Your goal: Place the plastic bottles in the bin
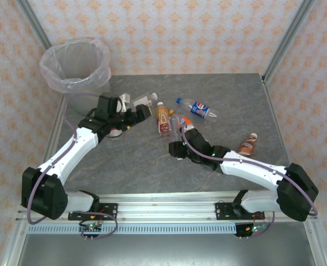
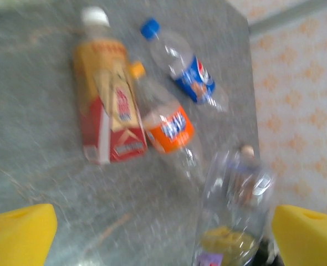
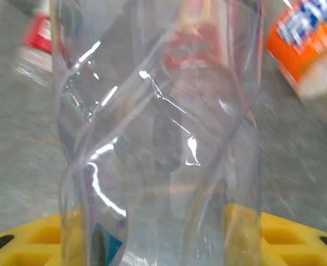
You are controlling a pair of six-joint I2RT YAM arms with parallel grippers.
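R gripper [image 1: 180, 144] clamps clear bottle [image 3: 158, 138], open table [image 1: 141, 172] nearside.

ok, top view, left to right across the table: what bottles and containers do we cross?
bin → yellow-and-red-label bottle → blue-label bottle → brown bottle

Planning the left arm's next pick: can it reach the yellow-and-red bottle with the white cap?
Probably yes. The left gripper is open, and the yellow-and-red bottle lies ahead of it with bare table between. The orange-label bottle lies close alongside, so a grasp may nudge it.
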